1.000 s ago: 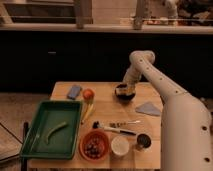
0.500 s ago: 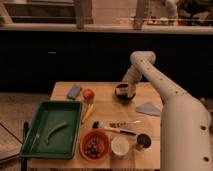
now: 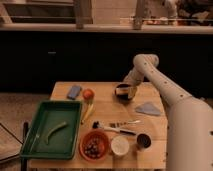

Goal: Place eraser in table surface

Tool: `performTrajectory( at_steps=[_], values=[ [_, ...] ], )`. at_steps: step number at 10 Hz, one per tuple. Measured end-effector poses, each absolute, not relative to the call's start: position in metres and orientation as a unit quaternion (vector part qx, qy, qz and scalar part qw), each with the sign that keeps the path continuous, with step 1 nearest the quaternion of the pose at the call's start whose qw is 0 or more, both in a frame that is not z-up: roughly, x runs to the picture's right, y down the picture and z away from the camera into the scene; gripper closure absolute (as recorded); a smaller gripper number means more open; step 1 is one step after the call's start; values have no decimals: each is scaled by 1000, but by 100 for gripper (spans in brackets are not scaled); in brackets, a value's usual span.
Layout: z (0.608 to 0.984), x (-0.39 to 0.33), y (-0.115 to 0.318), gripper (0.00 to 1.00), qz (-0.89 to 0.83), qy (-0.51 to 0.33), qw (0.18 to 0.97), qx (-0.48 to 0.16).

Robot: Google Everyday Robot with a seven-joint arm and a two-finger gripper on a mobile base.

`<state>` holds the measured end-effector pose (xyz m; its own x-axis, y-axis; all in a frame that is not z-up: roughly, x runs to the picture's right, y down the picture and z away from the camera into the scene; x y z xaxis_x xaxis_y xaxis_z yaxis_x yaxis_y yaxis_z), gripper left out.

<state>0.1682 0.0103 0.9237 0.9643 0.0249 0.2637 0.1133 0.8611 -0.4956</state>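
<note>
My gripper point(image 3: 126, 91) hangs at the far side of the light wooden table surface point(image 3: 107, 104), right over a dark bowl point(image 3: 123, 93). A small pale cream-tan bit, which looks like the eraser point(image 3: 132, 91), shows at the gripper's right side, just over the bowl's rim. Whether the gripper holds it or it rests in the bowl is not visible. The white arm point(image 3: 160, 85) reaches in from the right.
A flat blue piece point(image 3: 74, 91), an orange fruit point(image 3: 88, 93) and a banana point(image 3: 89, 110) lie to the left. A green tray point(image 3: 35, 125) sits front left. A red bowl point(image 3: 94, 145), white cup point(image 3: 120, 146), dark cup point(image 3: 143, 140), black-handled utensil point(image 3: 112, 128) and grey-blue cloth point(image 3: 148, 108) crowd the front and right.
</note>
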Motion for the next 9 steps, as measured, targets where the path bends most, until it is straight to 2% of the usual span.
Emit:
performTrajectory(
  at_steps=[6,9],
  values=[
    [933,160,16,32,-28,-136,954,-267],
    [936,162,19,60,-25,-135,953,-271]
  ],
)
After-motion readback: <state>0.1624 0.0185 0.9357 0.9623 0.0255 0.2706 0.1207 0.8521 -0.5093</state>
